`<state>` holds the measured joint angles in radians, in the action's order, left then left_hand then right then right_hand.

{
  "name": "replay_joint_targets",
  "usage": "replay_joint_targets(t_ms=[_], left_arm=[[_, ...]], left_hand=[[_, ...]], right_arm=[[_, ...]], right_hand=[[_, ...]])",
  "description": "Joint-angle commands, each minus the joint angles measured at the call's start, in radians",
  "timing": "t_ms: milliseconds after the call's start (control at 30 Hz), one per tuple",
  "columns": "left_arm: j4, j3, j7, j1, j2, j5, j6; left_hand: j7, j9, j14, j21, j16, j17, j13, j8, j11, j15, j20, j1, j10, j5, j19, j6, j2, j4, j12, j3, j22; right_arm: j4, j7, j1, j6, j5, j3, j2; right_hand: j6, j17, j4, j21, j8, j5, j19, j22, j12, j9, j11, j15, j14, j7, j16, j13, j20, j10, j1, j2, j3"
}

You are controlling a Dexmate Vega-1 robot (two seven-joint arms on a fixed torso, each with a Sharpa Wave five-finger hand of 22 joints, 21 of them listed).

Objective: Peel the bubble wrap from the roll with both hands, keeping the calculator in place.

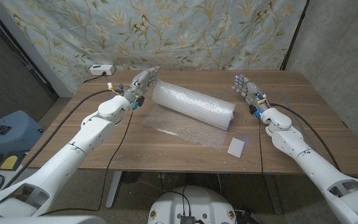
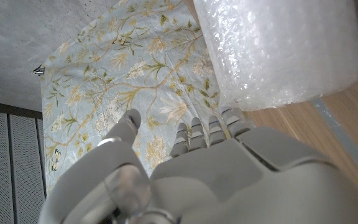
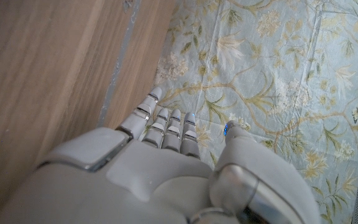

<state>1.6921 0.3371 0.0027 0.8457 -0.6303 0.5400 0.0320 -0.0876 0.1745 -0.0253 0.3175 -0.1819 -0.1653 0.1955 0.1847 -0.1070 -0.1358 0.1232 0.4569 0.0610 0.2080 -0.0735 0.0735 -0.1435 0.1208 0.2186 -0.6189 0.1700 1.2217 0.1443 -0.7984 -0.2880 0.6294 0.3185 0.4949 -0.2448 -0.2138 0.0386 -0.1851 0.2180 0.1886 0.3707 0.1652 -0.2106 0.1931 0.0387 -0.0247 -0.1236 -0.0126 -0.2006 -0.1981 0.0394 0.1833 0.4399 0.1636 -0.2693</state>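
A thick roll of bubble wrap (image 1: 194,104) lies slanted across the middle of the wooden table (image 1: 303,118). A loose sheet (image 1: 185,130) is unrolled from it toward the front edge. A small pale flat rectangle, apparently the calculator (image 1: 235,147), lies just off the sheet's front right corner. My left hand (image 1: 140,84) hovers by the roll's left end with its fingers stretched and apart, holding nothing. In the left wrist view the roll (image 2: 278,50) sits just past the left hand (image 2: 229,174). My right hand (image 1: 246,87) is to the right of the roll's right end, a gap away, fingers extended. The right hand (image 3: 166,168) holds nothing.
A white power strip (image 1: 101,70) with a cable sits at the table's back left corner. A floral cloth (image 1: 197,31) hangs behind the table. A grey wall stands to the right. Bare wood (image 3: 42,74) lies beside the right hand.
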Motion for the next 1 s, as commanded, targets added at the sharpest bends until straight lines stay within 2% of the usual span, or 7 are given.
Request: replay_joint_targets(t_ms=[33, 267, 367, 700, 833, 1000], left_arm=[[0.07, 0.011, 0.021, -0.009, -0.032, -0.015, 0.063], [0.149, -0.012, 0.033, 0.011, -0.08, -0.011, 0.118], [0.207, -0.039, 0.052, 0.048, -0.109, -0.003, 0.143], [0.291, -0.096, 0.108, 0.123, -0.145, 0.001, 0.197], [0.302, -0.076, 0.126, 0.095, -0.148, -0.028, 0.231], [0.287, -0.013, 0.09, 0.0, -0.155, -0.068, 0.276]], left_hand=[[-0.002, 0.004, -0.011, -0.001, -0.005, -0.004, 0.0, 0.008, -0.002, -0.002, 0.001, 0.012, 0.01, 0.01, -0.012, 0.015, -0.001, 0.01, 0.004, 0.0, 0.006], [-0.002, 0.004, -0.016, -0.004, -0.005, -0.004, 0.0, 0.007, -0.005, -0.005, 0.004, 0.015, 0.016, 0.011, -0.014, 0.017, 0.0, 0.015, 0.005, 0.002, 0.006], [-0.005, 0.004, -0.02, -0.005, -0.006, -0.004, 0.0, 0.007, -0.007, -0.006, 0.005, 0.016, 0.017, 0.011, -0.016, 0.019, 0.001, 0.017, 0.005, 0.002, 0.006], [-0.005, 0.004, -0.025, -0.008, -0.006, -0.005, 0.001, 0.006, -0.015, -0.011, 0.01, 0.018, 0.016, 0.012, -0.02, 0.019, 0.003, 0.022, 0.004, 0.006, 0.007], [-0.007, 0.004, -0.026, -0.009, -0.005, -0.005, 0.001, 0.005, -0.016, -0.014, 0.014, 0.019, 0.018, 0.012, -0.021, 0.019, 0.003, 0.024, 0.004, 0.007, 0.007], [-0.005, 0.004, -0.034, -0.012, -0.007, -0.005, 0.001, 0.007, -0.015, -0.015, 0.016, 0.025, 0.026, 0.014, -0.024, 0.026, 0.005, 0.031, 0.006, 0.007, 0.007]], right_arm=[[-0.025, 0.021, 0.002, -0.008, 0.019, -0.01, 0.001], [-0.02, 0.019, 0.002, -0.007, 0.015, -0.009, 0.003], [-0.021, 0.019, 0.003, -0.008, 0.015, -0.01, 0.002], [-0.038, 0.032, 0.016, 0.0, 0.014, -0.004, 0.004], [-0.052, 0.042, 0.027, -0.002, 0.015, -0.001, 0.001], [-0.07, 0.056, 0.036, -0.009, 0.019, -0.001, -0.001]], right_hand=[[-0.009, -0.001, -0.004, -0.006, -0.002, -0.001, 0.006, 0.005, 0.001, 0.003, 0.004, -0.002, -0.003, -0.003, -0.003, -0.003, 0.019, 0.003, 0.015, 0.001, -0.005], [-0.01, -0.002, -0.008, -0.006, -0.003, -0.002, 0.006, 0.006, 0.002, 0.003, 0.002, -0.003, -0.002, -0.004, -0.004, -0.003, 0.02, 0.002, 0.017, 0.003, -0.007], [-0.01, -0.002, -0.01, -0.007, -0.004, -0.003, 0.005, 0.006, 0.002, 0.003, -0.001, -0.001, -0.003, -0.004, -0.005, -0.003, 0.018, 0.002, 0.017, 0.004, -0.008], [-0.01, -0.003, -0.014, -0.007, -0.005, -0.005, 0.005, 0.006, 0.003, 0.003, 0.003, 0.0, -0.004, -0.003, -0.008, -0.003, 0.016, 0.002, 0.018, 0.004, -0.01], [-0.01, -0.004, -0.015, -0.007, -0.006, -0.006, 0.005, 0.006, 0.003, 0.003, 0.005, 0.001, -0.003, -0.004, -0.008, -0.004, 0.016, 0.002, 0.018, 0.004, -0.011], [-0.011, -0.004, -0.017, -0.007, -0.006, -0.006, 0.005, 0.006, 0.004, 0.003, 0.007, 0.002, -0.003, -0.004, -0.009, -0.004, 0.015, 0.001, 0.017, 0.004, -0.011]])
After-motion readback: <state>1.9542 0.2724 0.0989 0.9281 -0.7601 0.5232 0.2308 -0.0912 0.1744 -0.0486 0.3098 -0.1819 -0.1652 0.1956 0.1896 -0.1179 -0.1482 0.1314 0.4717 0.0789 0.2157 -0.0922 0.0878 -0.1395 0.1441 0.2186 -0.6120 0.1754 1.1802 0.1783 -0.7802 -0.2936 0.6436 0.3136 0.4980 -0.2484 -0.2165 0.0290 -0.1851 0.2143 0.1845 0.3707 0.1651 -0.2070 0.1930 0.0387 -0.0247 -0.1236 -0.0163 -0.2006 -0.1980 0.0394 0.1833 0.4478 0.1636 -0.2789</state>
